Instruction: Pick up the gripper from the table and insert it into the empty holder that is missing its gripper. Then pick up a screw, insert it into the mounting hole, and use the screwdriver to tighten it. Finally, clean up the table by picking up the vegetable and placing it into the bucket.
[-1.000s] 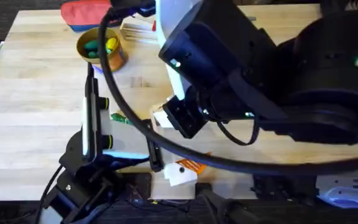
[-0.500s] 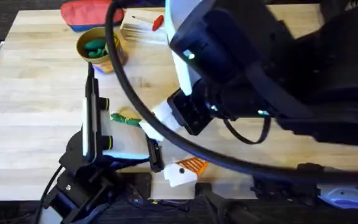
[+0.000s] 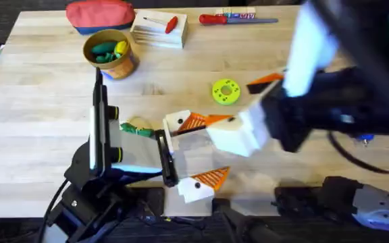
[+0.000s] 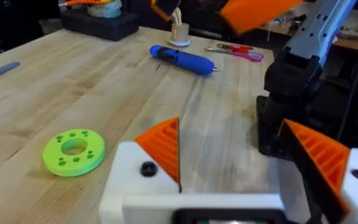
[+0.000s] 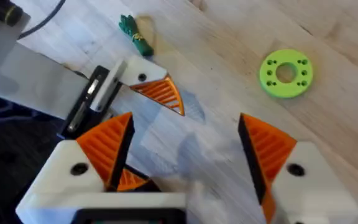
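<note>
Table (image 3: pixel 39 101) with vegetable (image 3: pixel 138 129) lying beside the left pincer (image 3: pixel 193 155), both pincers spread wide and holding nothing, right pincer (image 5: pixel 185 162) hovering above, screwdriver (image 4: pixel 183 60) lying flat.

The table (image 3: pixel 39 101) is a light wooden butcher-block top. The bucket (image 3: pixel 109 54), a short round yellow tub with an orange patterned side, stands upright near the far left corner, holding green and yellow pieces. The vegetable (image 3: pixel 136 129), small, green and leafy, lies flat left of centre, toward the near edge. The screwdriver (image 4: pixel 183 60), bright blue with a thin metal tip, lies on its side on the tabletop.
</note>
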